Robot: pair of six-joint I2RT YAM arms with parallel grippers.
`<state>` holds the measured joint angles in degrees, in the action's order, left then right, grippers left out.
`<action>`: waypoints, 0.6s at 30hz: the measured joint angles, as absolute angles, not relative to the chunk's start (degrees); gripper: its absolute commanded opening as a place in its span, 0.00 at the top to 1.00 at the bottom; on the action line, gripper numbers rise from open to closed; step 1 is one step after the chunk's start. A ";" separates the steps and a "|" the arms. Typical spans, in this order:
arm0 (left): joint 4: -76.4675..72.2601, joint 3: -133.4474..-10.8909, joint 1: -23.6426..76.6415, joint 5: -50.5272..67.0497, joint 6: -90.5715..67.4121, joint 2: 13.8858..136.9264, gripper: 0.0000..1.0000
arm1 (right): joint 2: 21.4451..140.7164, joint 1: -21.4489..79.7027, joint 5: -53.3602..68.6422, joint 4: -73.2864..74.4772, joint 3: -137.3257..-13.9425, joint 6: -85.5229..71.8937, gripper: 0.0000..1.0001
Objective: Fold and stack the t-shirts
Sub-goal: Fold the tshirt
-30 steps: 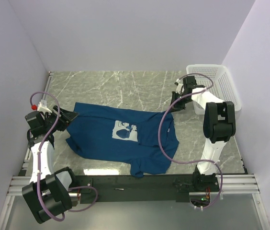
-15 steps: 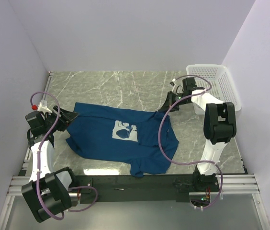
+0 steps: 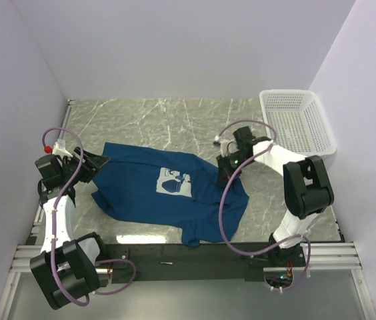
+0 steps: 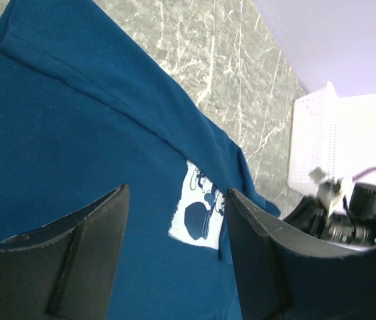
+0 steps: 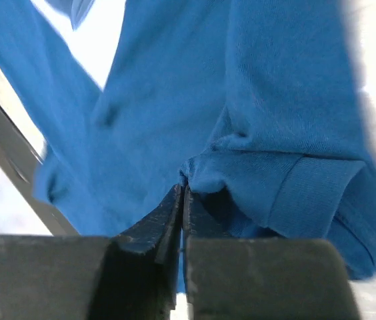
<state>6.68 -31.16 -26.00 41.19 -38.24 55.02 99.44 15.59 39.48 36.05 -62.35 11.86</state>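
Observation:
A dark blue t-shirt (image 3: 135, 197) lies spread on the marble table, its white cartoon print (image 3: 173, 181) facing up. My right gripper (image 3: 225, 169) is over the shirt's right side, shut on a bunched fold of its cloth; in the right wrist view the closed tips (image 5: 183, 187) pinch the blue fabric (image 5: 175, 87) beside a hemmed sleeve edge (image 5: 315, 193). My left gripper (image 3: 100, 162) hovers at the shirt's left edge, open, with nothing between its fingers (image 4: 175, 195); the t-shirt (image 4: 75, 133) lies below them.
A white mesh basket (image 3: 298, 120) stands at the back right corner, also seen in the left wrist view as the basket (image 4: 311, 143). Grey marble table (image 3: 148, 120) stretches behind the shirt. Purple walls close in the left, back and right sides. A black rail (image 3: 175, 257) runs along the near edge.
My right gripper has moved left and nearer, from beside the basket to over the shirt's right side, drawing the right sleeve cloth inward with it. The left arm has not moved.

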 measured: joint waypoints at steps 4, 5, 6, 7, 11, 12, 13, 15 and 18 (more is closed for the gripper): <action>6.68 -31.16 -26.00 41.19 -38.24 55.02 0.35 | 96.03 20.12 35.97 38.87 -60.14 16.71 0.61; 6.66 -31.16 -26.00 41.19 -38.24 55.02 0.35 | 94.85 20.21 35.42 39.68 -60.07 18.55 0.58; 6.68 -31.16 -26.00 41.19 -38.24 55.02 0.35 | 93.43 19.92 35.20 40.49 -60.07 20.23 0.52; 6.68 -31.16 -26.00 41.19 -38.24 55.02 0.35 | 91.59 19.38 35.14 41.71 -60.27 22.22 0.51; 6.68 -31.16 -26.00 41.21 -38.24 55.02 0.35 | 86.21 16.91 36.36 49.19 -65.43 33.58 0.48; 6.66 -31.16 -26.00 41.21 -38.24 55.02 0.35 | 85.54 16.40 36.95 50.52 -67.31 37.01 0.47; 6.63 -31.16 -26.00 41.21 -38.28 55.02 0.35 | 85.06 15.99 37.67 51.37 -68.60 41.25 0.45; 6.66 -31.16 -26.00 41.21 -38.33 55.02 0.35 | 84.44 15.62 38.98 53.58 -69.87 50.33 0.43; 6.66 -31.16 -26.00 41.21 -38.35 55.02 0.35 | 85.54 15.94 39.57 58.81 -69.89 64.34 0.40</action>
<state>6.66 -31.16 -26.00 41.21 -38.35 55.02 85.54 15.94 39.57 58.81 -69.89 64.34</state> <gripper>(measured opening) 0.653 0.578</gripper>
